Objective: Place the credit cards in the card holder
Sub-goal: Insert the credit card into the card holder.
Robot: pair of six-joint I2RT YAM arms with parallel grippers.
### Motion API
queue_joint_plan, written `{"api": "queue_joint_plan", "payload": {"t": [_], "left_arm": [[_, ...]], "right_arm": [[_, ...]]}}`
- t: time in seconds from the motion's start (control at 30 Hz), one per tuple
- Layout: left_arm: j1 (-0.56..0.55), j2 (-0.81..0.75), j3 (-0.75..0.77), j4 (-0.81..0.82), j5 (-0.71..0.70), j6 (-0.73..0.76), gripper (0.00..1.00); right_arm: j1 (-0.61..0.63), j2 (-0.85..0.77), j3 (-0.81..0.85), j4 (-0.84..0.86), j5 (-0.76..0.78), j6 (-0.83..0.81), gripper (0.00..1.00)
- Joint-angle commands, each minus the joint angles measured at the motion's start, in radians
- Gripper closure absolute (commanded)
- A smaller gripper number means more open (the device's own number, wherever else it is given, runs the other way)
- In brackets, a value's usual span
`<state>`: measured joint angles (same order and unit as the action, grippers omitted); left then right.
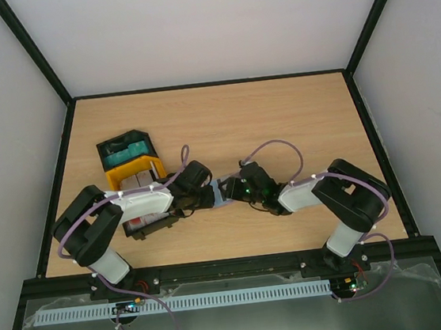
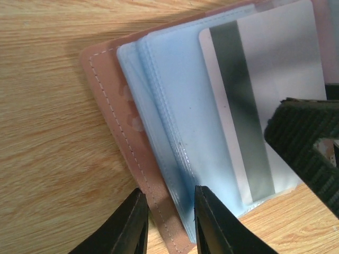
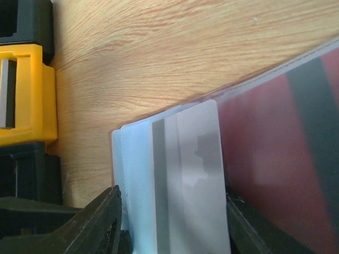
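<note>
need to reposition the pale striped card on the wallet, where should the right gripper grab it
Probably take the pale card by the end nearest the right gripper, pinched across its two long edges, coming from that side. It lies flat on the card holder sleeves, so its faces can't be pinched, and the open gripper straddles that end.

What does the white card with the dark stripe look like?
The white card is thin plastic with rounded corners and a dark grey stripe along it. It lies flat on the clear bluish sleeves of the open brown card holder, between the right gripper's spread fingers. Whether it is tucked in a sleeve is unclear.
</note>
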<state>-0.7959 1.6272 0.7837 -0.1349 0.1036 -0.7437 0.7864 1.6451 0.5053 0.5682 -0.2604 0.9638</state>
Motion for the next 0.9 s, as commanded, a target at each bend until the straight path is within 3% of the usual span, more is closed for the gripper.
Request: {"api": "queue_joint_plan", "payload": {"t": [0.0, 0.33, 0.67, 0.87], "left_arm": [[0.001, 0.020, -0.005, 0.035, 0.017, -0.003, 0.73], [0.012, -0.013, -0.026, 0.041, 0.005, -0.015, 0.71], [0.018, -0.010, -0.031, 0.037, -0.012, -0.011, 0.74], [0.020, 0.006, -0.017, 0.035, -0.022, -0.010, 0.74]], "right_arm": [[0.038, 0.048, 0.046, -0.156, 0.058, -0.049, 0.52], [0.039, -0.055, 0.116, -0.362, 0.222, -0.127, 0.44], [0.039, 0.039, 0.213, -0.471, 0.203, -0.174, 0.46], [0.052, 0.059, 0.252, -0.532, 0.198, -0.252, 0.37]]}}
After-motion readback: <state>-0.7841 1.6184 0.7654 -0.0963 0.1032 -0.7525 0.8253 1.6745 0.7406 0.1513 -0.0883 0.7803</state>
